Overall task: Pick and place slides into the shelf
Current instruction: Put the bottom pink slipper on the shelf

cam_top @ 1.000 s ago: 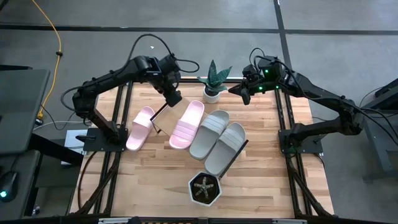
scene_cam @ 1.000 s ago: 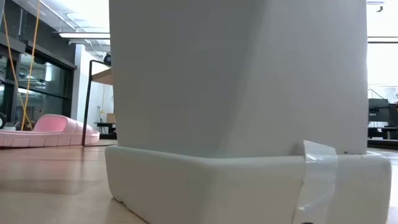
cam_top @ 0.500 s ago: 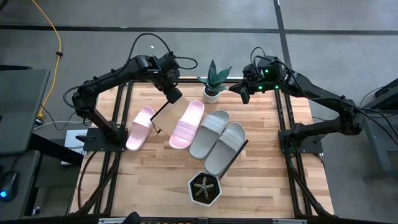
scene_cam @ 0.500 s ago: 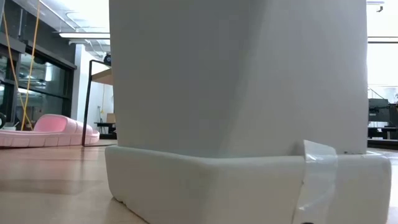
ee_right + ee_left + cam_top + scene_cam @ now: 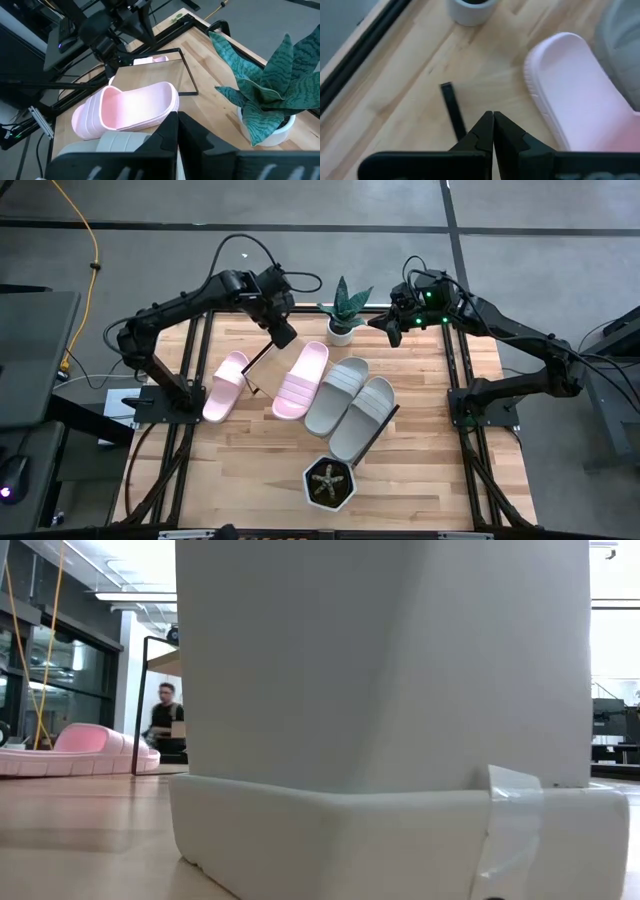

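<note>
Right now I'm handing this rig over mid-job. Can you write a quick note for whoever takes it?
The left tool is shut and empty, above the shelf at its left end.
The right tool is shut and empty, waiting by the potted plant at the table's far edge.
Done: the inner pink slide and both grey slides lie side by side on the shelf.
Left: the outer pink slide appears to lie on the tabletop just past the shelf's left end; it needs picking and placing.
</note>
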Robot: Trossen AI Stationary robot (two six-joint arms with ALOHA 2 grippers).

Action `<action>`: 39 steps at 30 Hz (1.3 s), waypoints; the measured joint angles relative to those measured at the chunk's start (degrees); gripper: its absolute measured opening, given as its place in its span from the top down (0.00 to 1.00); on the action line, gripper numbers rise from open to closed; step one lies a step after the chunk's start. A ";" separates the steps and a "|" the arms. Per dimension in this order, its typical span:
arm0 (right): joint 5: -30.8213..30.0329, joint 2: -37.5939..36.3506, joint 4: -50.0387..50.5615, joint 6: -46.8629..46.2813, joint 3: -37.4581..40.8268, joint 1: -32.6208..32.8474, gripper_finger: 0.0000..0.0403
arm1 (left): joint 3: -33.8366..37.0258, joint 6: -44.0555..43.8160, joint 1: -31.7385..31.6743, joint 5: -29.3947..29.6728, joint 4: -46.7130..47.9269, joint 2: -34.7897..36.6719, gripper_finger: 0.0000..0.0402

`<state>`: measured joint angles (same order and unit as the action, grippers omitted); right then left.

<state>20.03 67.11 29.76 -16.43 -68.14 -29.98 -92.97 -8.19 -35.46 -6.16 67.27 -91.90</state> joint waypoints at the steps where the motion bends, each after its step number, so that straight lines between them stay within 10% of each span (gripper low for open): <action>1: 0.00 0.00 0.00 0.01 0.00 0.00 1.00 | 0.00 0.22 0.18 -0.17 0.01 0.00 1.00; 39: -0.11 0.00 -0.02 0.01 0.00 0.00 1.00 | 6.47 -2.60 5.75 0.84 -9.01 -2.71 1.00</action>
<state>19.92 67.11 29.74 -16.43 -68.14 -29.98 -86.50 -10.79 -29.70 -5.32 58.26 -94.60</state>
